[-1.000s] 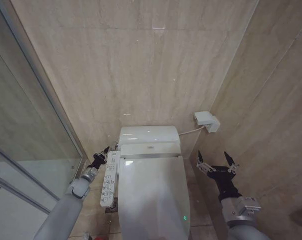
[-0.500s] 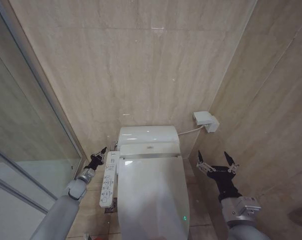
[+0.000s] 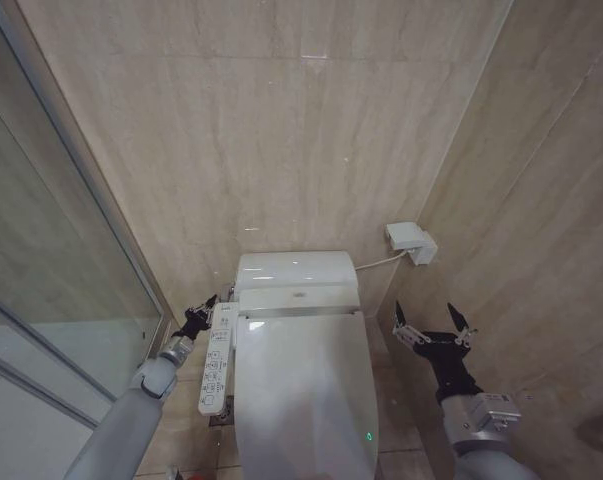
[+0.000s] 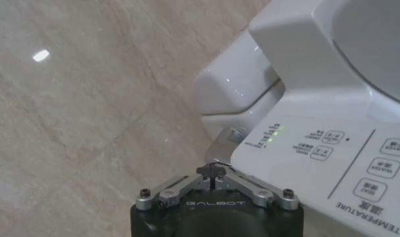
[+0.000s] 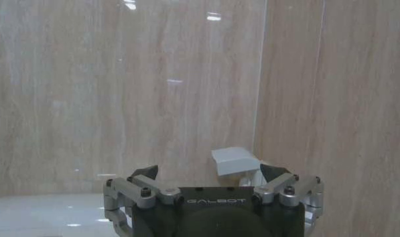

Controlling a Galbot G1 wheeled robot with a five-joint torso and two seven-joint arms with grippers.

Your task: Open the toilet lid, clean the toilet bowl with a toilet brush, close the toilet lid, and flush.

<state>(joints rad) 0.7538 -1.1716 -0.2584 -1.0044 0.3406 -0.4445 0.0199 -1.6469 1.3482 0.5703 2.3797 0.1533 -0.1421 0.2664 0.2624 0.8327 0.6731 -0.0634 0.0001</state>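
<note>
Left gripper [image 3: 203,310] has shifted slightly toward the button panel [image 3: 216,360], jaws together. Toilet lid [image 3: 306,395] lies closed, centre. Right gripper [image 3: 431,322] hovers right, jaws apart.

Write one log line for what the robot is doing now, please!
lid: glossy white oval toilet lid closed | left gripper: shut, at top of white button panel | right gripper: open, idle beside toilet

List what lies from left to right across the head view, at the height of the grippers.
Glass shower partition → left gripper, shut, at the panel's far end → button panel → toilet lid, closed → right gripper, open, held in the air beside the toilet → side wall.
</note>
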